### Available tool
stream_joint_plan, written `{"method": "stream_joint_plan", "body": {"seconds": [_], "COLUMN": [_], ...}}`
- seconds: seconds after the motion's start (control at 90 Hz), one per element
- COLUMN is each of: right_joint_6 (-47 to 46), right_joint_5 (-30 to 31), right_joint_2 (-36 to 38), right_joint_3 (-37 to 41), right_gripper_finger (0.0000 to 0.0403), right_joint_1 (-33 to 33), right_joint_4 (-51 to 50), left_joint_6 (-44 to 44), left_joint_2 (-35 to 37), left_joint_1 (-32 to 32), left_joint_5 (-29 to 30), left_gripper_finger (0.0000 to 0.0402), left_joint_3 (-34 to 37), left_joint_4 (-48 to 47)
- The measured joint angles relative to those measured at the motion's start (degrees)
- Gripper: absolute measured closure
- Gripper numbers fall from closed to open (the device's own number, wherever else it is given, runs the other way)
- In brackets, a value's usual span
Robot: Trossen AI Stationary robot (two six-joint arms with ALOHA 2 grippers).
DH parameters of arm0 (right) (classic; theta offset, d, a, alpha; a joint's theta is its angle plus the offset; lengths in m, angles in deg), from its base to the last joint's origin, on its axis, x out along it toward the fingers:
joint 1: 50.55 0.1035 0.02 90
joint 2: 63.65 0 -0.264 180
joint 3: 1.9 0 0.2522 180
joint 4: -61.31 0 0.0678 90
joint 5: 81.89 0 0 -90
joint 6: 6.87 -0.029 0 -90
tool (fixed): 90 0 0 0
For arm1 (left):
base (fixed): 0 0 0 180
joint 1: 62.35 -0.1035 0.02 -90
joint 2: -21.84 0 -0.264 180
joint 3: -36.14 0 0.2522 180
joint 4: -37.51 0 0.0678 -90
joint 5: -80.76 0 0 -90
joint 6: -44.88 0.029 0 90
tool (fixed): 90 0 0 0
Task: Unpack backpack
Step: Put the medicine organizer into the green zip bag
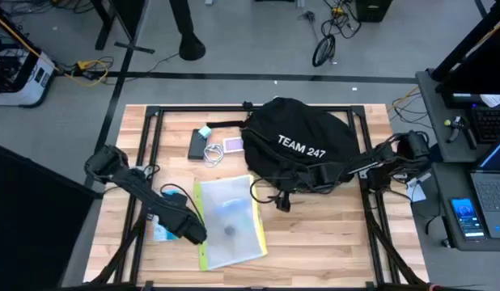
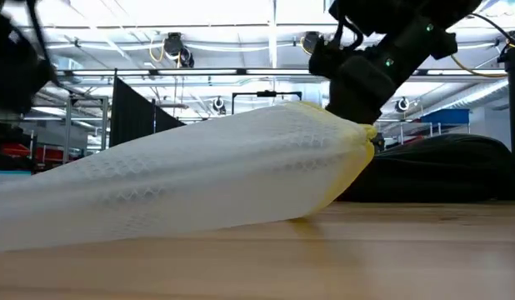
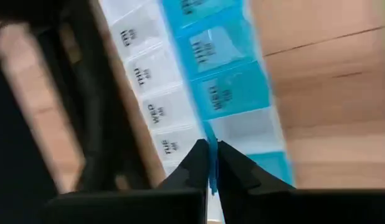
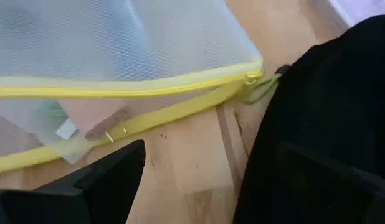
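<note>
**High view: several items out, backpack still on the table**

High view shows the backpack (image 1: 302,149) lying just right of centre at the back of the wooden table (image 1: 315,234), its "TEAM 247" lettering facing up and its straps trailing toward the table's middle. Several things already lie outside it: a clear mesh pouch with yellow zipper edging (image 1: 228,220) in the middle, and beyond it a dark flat case (image 1: 198,144), a small light blue item (image 1: 205,132), a coiled white cable (image 1: 213,153) and a small pale card-like object (image 1: 233,145).

The left gripper (image 1: 193,232) is low at the pouch's left edge. Its wrist view shows its fingers nearly closed on the thin edge of a blue and white weekly pill organizer (image 3: 205,93), which is held up off the table.

The right gripper (image 1: 286,190) reaches across the bag's front, down by the straps near the pouch's corner. Its wrist view shows the fingers spread apart, with nothing between them.

By my judgement the unpacking is well along. Whether anything remains inside cannot be told, since the bag's interior is hidden.
</note>
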Motion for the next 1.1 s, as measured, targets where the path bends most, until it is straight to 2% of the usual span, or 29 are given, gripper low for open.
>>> {"method": "stream_joint_plan", "body": {"seconds": [0.122, 0.344, 0.489, 0.578, 0.722, 0.933, 1.1], "right_joint_6": [0.1, 0.5, -0.7, 3.9, 15.6, 22.2, 27.1], "right_joint_5": [0.0, -0.2, -1.4, -1.5, -0.3, -0.5, -9.5], "right_joint_2": [3.4, 8.0, 8.6, 8.6, 8.6, 8.6, 8.6], "right_joint_3": [0.0, 0.0, 0.0, 0.0, 0.0, 0.0, 0.0], "right_gripper_finger": [0.0053, 0.0053, 0.0053, 0.0053, 0.0053, 0.0053, 0.0053], "right_joint_1": [-0.2, -1.1, -1.3, -0.6, -0.5, -1.0, -0.6], "right_joint_4": [-4.5, -13.5, -13.1, -9.9, -4.5, 0.3, 9.7], "left_joint_6": [-0.3, 2.8, 7.5, 11.8, 21.1, 35.1, 39.4], "left_joint_2": [2.2, 2.7, 2.7, 2.8, 2.7, 2.7, 2.7], "left_joint_1": [-0.1, -0.4, -0.9, -1.2, -1.7, -1.7, -2.7], "left_joint_5": [6.3, 13.7, 20.5, 23.1, 22.8, 19.8, 16.4], "left_gripper_finger": [0.0401, 0.0401, 0.0401, 0.0401, 0.0401, 0.0401, 0.0401], "left_joint_3": [-5.1, -15.5, -20.8, -22.9, -24.1, -24.2, -24.2], "left_joint_4": [-0.7, -5.9, -5.5, -3.9, 0.6, 6.9, 7.4]}}
